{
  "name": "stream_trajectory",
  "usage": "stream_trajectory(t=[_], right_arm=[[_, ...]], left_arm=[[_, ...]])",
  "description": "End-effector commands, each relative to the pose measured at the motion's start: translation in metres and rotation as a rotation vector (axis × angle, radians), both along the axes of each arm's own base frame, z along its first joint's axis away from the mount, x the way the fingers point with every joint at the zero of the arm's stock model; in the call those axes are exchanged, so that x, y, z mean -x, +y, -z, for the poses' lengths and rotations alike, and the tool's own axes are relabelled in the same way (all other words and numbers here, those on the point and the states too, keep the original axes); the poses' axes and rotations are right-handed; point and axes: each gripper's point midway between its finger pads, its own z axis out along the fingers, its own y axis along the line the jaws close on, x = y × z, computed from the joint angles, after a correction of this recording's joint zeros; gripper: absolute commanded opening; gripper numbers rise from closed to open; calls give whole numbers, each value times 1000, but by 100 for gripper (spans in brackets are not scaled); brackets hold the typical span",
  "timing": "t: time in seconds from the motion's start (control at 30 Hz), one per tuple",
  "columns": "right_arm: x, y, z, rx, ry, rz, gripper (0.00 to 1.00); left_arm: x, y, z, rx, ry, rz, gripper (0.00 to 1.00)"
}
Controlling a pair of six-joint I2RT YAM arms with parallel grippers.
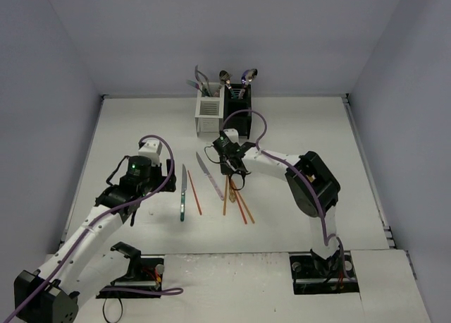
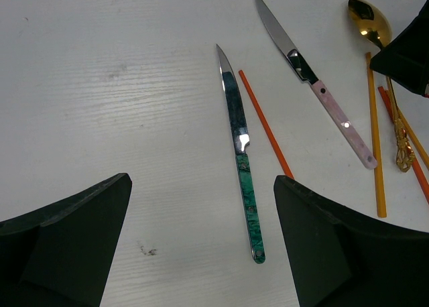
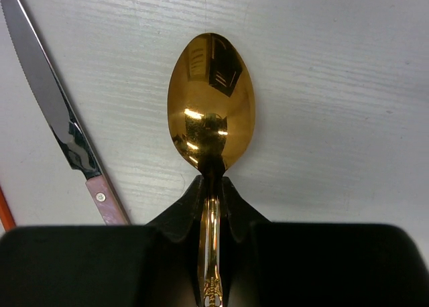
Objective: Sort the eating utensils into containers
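Observation:
My right gripper [image 1: 230, 161] is shut on the neck of a gold spoon [image 3: 210, 106], low over the table; whether the spoon touches the table I cannot tell. In the right wrist view the right gripper [image 3: 211, 186] has its jaws pinched on the spoon's stem. My left gripper [image 2: 201, 186] is open and empty, well above the table, with a teal-handled knife [image 2: 249, 206] lying between and ahead of its jaws. A pink-handled knife [image 2: 335, 112] and orange chopsticks [image 2: 265, 123] lie beside it. The white caddy [image 1: 209, 115] and the black caddy [image 1: 237, 117] stand at the back, each holding some utensils.
More orange chopsticks [image 1: 243, 206] lie crossed under the right gripper. The pink-handled knife's blade also shows in the right wrist view [image 3: 40, 86], left of the spoon. The grey walls close in the table at the back and sides.

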Motion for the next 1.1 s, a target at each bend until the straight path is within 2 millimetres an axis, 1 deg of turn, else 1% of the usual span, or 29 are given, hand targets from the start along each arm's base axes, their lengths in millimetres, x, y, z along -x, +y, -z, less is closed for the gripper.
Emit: stream_trajectory(t=[0.0,0.07,0.17,0.27,0.3,0.33,0.37,0.4,0.5,0.6,0.63,0.7,0.77,0.83,0.87,0.9,0.93,1.0,1.07], right_arm=[[-32,12,-104,-103,-222,1,0],[-45,11,-142,-121,-304,-15,0],[-71,4,-197,-124,-435,-24,0],[-103,-11,-242,-98,-569,-26,0],[-117,-17,-260,-109,-620,-5,0],[-127,-17,-276,-122,-670,-10,0],[-139,-21,-292,-131,-728,-7,0],[-152,-29,-309,-136,-791,1,0],[-182,-42,-339,-147,-932,18,0],[-206,-49,-362,-158,-1074,27,0],[-212,-53,-376,-178,-1139,43,0],[-225,-55,-383,-188,-1205,53,0],[-237,-55,-385,-198,-1254,63,0],[-254,-54,-372,-195,-1279,72,0],[-260,-54,-371,-198,-1300,77,0],[-263,-54,-377,-209,-1334,83,0],[-266,-54,-379,-215,-1354,85,0],[-280,-53,-363,-207,-1362,92,0],[-286,-55,-363,-218,-1400,105,0]], left_arm=[[-14,-4,-29,32,-80,-10,86],[-15,-4,-28,30,-79,-11,86],[-15,-4,-28,31,-80,-11,85],[-15,-4,-28,31,-79,-10,86],[-15,-4,-28,31,-79,-10,86],[-15,-4,-28,30,-80,-11,86],[-15,-4,-29,29,-81,-12,86],[-15,-3,-29,28,-81,-13,86],[-15,-3,-27,27,-77,-14,86],[-16,-4,-25,25,-68,-15,86],[-16,-4,-24,24,-65,-13,86],[-17,-4,-22,19,-58,-14,86],[-17,-4,-21,16,-55,-15,86],[-17,-3,-19,12,-52,-18,86],[-16,-3,-19,12,-56,-17,86],[-16,-2,-18,11,-54,-18,86],[-15,-2,-17,11,-55,-18,86],[-15,-1,-17,8,-59,-24,86],[-15,-1,-16,5,-57,-24,86]])
